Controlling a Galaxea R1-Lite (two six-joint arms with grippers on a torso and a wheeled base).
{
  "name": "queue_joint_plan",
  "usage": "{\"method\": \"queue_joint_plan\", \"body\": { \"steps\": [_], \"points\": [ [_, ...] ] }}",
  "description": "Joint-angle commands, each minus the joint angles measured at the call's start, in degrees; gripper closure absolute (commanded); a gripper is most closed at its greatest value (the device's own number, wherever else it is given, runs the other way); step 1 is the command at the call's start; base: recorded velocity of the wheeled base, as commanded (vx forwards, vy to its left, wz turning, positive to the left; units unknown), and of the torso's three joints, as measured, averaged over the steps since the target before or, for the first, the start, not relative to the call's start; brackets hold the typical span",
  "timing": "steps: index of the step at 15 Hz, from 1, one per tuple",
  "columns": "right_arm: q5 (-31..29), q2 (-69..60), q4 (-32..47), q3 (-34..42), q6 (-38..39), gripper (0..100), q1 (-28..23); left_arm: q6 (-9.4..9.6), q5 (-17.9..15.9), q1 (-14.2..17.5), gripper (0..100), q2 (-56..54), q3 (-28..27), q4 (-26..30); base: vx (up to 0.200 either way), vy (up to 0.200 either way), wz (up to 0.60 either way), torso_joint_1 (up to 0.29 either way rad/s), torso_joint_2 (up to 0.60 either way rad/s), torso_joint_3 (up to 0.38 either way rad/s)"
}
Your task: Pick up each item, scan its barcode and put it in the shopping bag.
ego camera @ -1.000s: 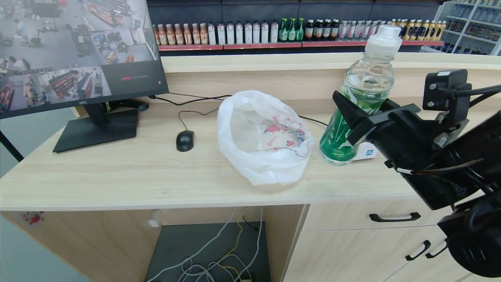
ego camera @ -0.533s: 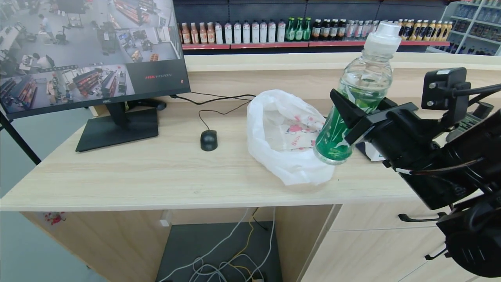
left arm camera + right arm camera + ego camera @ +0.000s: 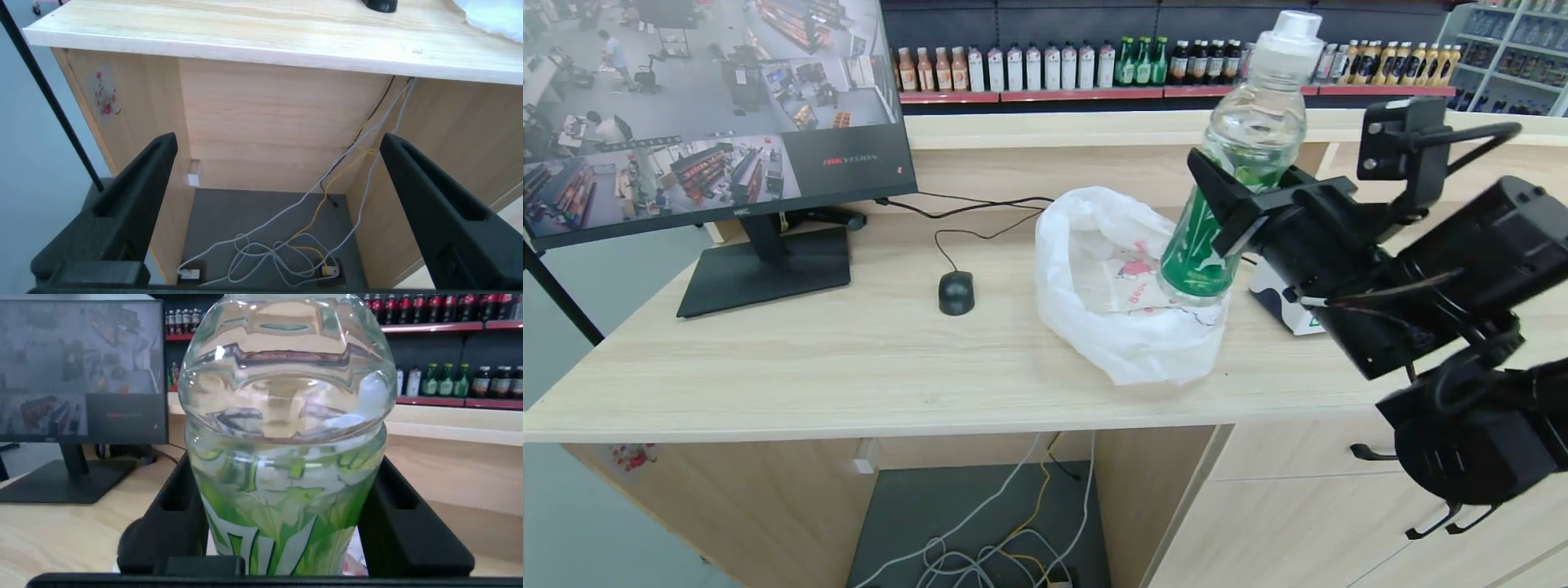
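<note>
My right gripper point(image 3: 1232, 214) is shut on a clear drink bottle point(image 3: 1232, 181) with a green label and a white cap. It holds the bottle upright in the air, over the right rim of the white plastic shopping bag point(image 3: 1123, 286), which lies open on the wooden counter point(image 3: 849, 351). In the right wrist view the bottle point(image 3: 286, 457) stands between the two black fingers point(image 3: 176, 510). My left gripper point(image 3: 278, 188) is open, low in front of the counter, facing the opening under the desk.
A monitor point(image 3: 703, 106) on a black stand and a wired mouse point(image 3: 956, 291) occupy the counter's left half. A small white box point(image 3: 1278, 306) lies behind the right arm. Loose cables point(image 3: 996, 539) hang under the desk; drawers point(image 3: 1307, 490) are at right.
The head camera panned, shifting the whole scene. My right gripper lifted the bottle and carried it left, from beside the bag to above its right rim.
</note>
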Motion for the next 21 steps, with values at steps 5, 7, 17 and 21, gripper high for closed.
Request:
{"method": "queue_joint_plan", "body": {
  "steps": [5, 7, 17, 21],
  "points": [
    [0.7, 15.0, 14.6, -27.6, 3.6, 100, -0.3, -0.04, 0.0, 0.0, 0, 0.0, 0.0, 0.0, 0.000, 0.000, 0.00, 0.000, 0.00, 0.000],
    [0.8, 17.9, 17.1, -32.2, 3.8, 100, -0.6, -0.04, 0.0, 0.0, 0, 0.0, 0.0, 0.0, 0.000, 0.000, 0.00, 0.000, 0.00, 0.000],
    [1.1, 26.4, 25.9, -45.0, 4.4, 100, -3.4, -0.04, 0.0, 0.0, 0, 0.0, 0.0, 0.0, 0.000, 0.000, 0.00, 0.000, 0.00, 0.000],
    [1.1, 28.1, 27.3, -46.9, 4.4, 100, -3.4, -0.04, 0.0, 0.0, 0, 0.0, 0.0, 0.0, 0.000, 0.000, 0.00, 0.000, 0.00, 0.000]
  ]
}}
